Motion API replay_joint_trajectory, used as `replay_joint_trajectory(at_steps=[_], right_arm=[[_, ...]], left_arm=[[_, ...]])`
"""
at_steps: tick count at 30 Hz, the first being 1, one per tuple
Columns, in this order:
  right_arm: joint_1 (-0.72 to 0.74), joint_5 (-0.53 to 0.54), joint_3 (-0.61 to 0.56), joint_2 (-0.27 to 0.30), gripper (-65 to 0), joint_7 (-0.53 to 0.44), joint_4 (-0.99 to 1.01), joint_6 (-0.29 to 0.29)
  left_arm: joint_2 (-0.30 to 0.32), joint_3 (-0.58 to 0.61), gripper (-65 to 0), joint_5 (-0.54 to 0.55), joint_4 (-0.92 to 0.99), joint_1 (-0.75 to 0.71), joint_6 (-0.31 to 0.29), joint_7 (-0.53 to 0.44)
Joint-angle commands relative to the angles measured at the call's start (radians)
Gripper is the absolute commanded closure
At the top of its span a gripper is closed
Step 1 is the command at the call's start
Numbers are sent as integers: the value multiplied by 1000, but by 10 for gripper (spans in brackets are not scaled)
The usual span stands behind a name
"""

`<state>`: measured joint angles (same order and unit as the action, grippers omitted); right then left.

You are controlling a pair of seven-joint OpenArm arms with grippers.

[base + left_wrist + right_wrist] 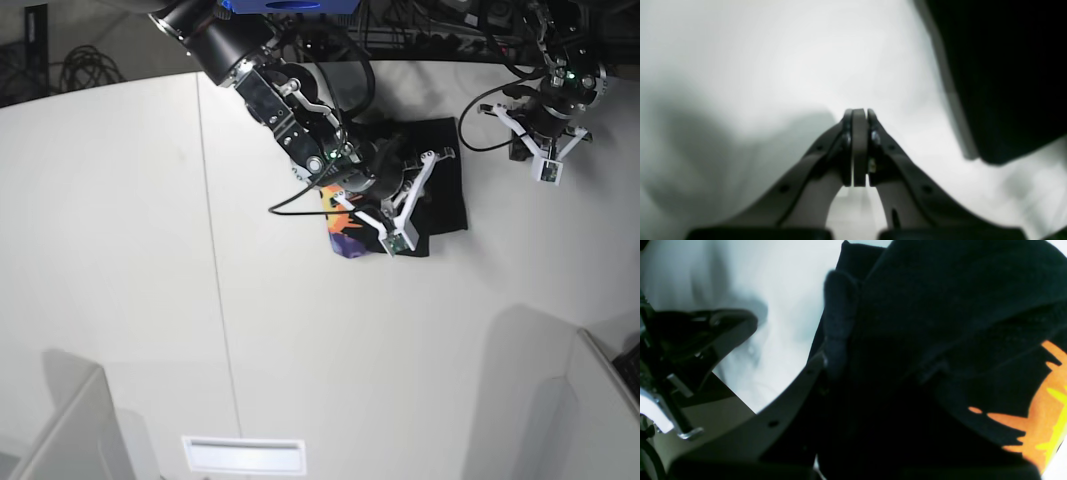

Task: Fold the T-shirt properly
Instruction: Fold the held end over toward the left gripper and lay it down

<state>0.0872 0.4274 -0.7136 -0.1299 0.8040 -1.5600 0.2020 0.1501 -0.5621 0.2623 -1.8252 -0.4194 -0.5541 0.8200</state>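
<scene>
Folding looks near done: the T-shirt (415,190) is bunched into a compact black bundle mid-table, print peeking out. A fold is pinched by the right gripper (826,363); the left gripper (859,115) is closed empty, still moving, off to the side. Final tidy and release are judged left.

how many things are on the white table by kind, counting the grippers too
T-shirt: 1, black with an orange and purple print
grippers: 2, right gripper shut on the T-shirt, left gripper shut and empty
Total: 3
</scene>
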Motion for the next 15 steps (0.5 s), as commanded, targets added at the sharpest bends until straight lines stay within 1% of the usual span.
replay_joint_trajectory(at_steps=[1,3,5,6,8,9,10,11,12,13,15], right_arm=[[15,9,-2,-15,0,-21,-17,-5],[15,23,-2,-15,0,-18,-15,-5],[15,69,-2,-15,0,-18,-13,-5],[16,92,-2,-15,-39,-19,-6,-5],[23,140,-2,-15,-201,-21,20,-5],[23,161,-2,-15,-279,-21,34,-5],[23,176,-1,-15,-348,-22,40,-5],[23,184,-2,-15,-395,-22,40,-5],[23,192,-2,-15,-428,-25,40,-5],[23,192,-4,-15,-437,-38,37,-5],[21,192,-21,-15,-438,-67,37,-5]], left_arm=[[10,-20,0,7,-20,-12,-5,-21],[10,-48,0,7,-20,-29,-7,-21],[10,-74,0,7,-20,-45,-7,-24],[10,-86,0,7,-20,-49,-8,-24],[10,-111,0,7,-20,-51,-10,-24],[10,-125,0,7,-20,-60,-22,-24],[10,-138,0,7,-21,-65,-48,-24],[10,-151,0,7,-21,-69,-77,-23],[10,-167,0,7,-21,-69,-113,-18],[10,-183,0,7,-21,-69,-142,-18],[6,-210,0,7,-20,-71,-144,-17]])
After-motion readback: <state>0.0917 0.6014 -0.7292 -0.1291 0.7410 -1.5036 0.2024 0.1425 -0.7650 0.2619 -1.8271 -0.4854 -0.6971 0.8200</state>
